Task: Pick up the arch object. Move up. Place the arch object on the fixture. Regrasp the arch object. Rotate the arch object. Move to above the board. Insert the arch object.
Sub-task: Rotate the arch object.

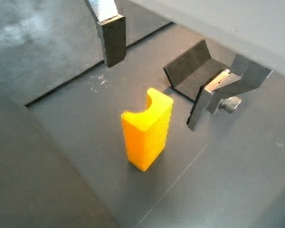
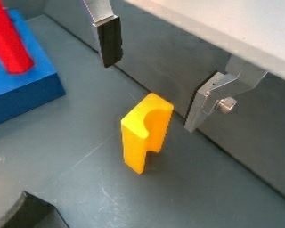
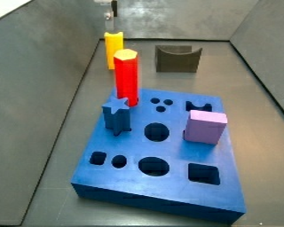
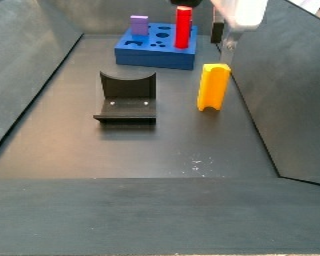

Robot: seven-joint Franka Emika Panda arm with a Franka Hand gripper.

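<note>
Grey metal flooring carries our small yellow-orange notched arch object [image 4: 215, 86], upright right of centre, beside the dark L-shaped fixture [image 4: 125, 97]. Our gripper [image 2: 160, 61] hovers spread and empty; descending off-centre, we could topple the block.

A robot test cell in a lab — bare grey walled floor [image 4: 149, 150], a blue peg board [image 3: 169, 160], the fixture [image 4: 125, 98] — with the gripper [image 1: 169, 76] overhead.
</note>
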